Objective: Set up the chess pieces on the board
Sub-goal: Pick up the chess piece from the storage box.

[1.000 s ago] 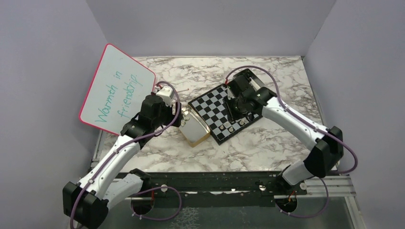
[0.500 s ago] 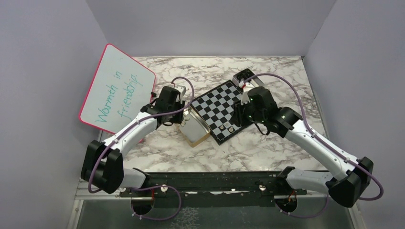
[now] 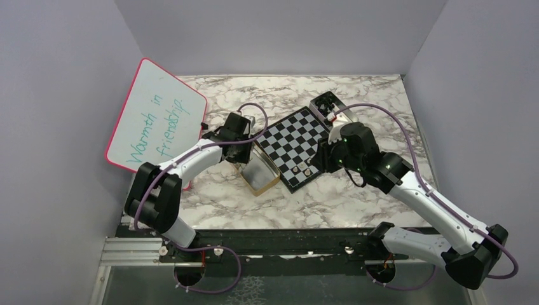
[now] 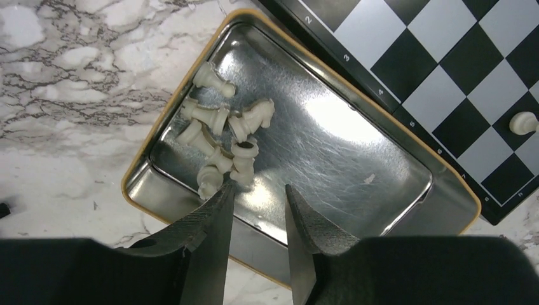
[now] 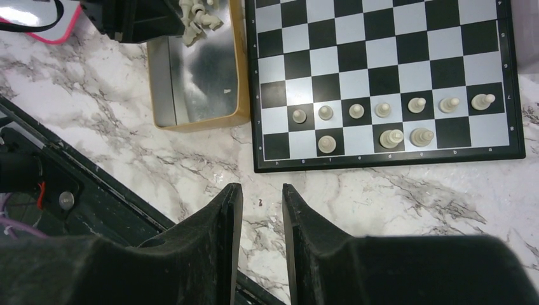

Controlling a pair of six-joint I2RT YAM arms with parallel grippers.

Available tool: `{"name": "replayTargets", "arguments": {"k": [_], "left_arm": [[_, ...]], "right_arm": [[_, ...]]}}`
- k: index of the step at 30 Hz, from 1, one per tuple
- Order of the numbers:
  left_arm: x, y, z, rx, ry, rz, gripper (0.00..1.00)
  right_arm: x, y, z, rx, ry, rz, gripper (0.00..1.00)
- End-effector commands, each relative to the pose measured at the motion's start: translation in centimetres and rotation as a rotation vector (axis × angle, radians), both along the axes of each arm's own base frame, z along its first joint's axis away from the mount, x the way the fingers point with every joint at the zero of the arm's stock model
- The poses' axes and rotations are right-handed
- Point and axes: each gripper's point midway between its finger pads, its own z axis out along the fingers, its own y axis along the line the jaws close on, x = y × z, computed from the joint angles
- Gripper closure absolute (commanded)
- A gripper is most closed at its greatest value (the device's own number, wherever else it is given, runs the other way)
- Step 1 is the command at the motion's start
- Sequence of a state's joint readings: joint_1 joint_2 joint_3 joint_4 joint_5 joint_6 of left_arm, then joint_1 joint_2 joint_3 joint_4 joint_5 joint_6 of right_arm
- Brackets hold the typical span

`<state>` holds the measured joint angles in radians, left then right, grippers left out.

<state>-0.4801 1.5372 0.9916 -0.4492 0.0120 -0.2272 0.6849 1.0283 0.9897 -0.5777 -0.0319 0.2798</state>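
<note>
Right now my left gripper hangs over the lower edge of the metal tin, at the bottom of the left wrist view. Its two fingers are a little way apart and nothing is between them. One fingertip is just beside a small heap of pale chess pieces that lie on their sides in the left part of the tin. I can pick out a knight and a rook in the heap.

The tin has a gold rim. It sits on the marble table, right beside the chessboard.

My right gripper is at the bottom middle of the right wrist view, over bare marble just below the chessboard's lower edge. Its fingers are also a little apart, and they hold nothing.

In that view I count ten standing pieces, all pale, on the chessboard. Seven make a line in the second row from the bottom. Three more stand in the bottom row.

From the top, the chessboard sits in the middle of the table, turned like a diamond, with the tin at its lower left. A pink-framed whiteboard leans at the upper left, with the green words "Warmth in friendship".
</note>
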Motion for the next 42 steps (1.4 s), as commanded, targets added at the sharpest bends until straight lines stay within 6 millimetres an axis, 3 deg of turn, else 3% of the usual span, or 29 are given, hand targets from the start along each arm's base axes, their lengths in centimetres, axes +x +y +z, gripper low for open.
{"name": "replayTargets", "arguments": {"k": [1,11,24,26,36,42], "left_arm": [[2.2,-0.1,0.5,0.041,-0.057,0.003,0.63],[3.2,-0.2,-1.5,0.098,-0.027,-0.006,0.63],[2.0,-1.2,-4.0,0.12,0.053,-0.052,0.66],[1.9,-1.2,-4.2,0.124,0.062,-0.054,0.7],[1.5,-2.4,-2.2,0.067,0.073,-0.06,0.87],[1.6,-3.1,2.1,-0.029,0.013,-0.009,0.87]], "right_arm": [[0.2,-0.6,1.2,0.024,-0.046,-0.026,0.66],[-0.1,-1.5,1.5,0.009,-0.073,-0.04,0.66],[-0.1,-1.8,0.5,-0.014,-0.062,-0.044,0.66],[-0.1,-1.7,0.5,-0.01,-0.062,-0.044,0.66],[-0.2,-1.7,0.2,0.007,-0.061,-0.053,0.66],[0.5,-1.7,0.4,0.036,-0.084,-0.091,0.66]]}}
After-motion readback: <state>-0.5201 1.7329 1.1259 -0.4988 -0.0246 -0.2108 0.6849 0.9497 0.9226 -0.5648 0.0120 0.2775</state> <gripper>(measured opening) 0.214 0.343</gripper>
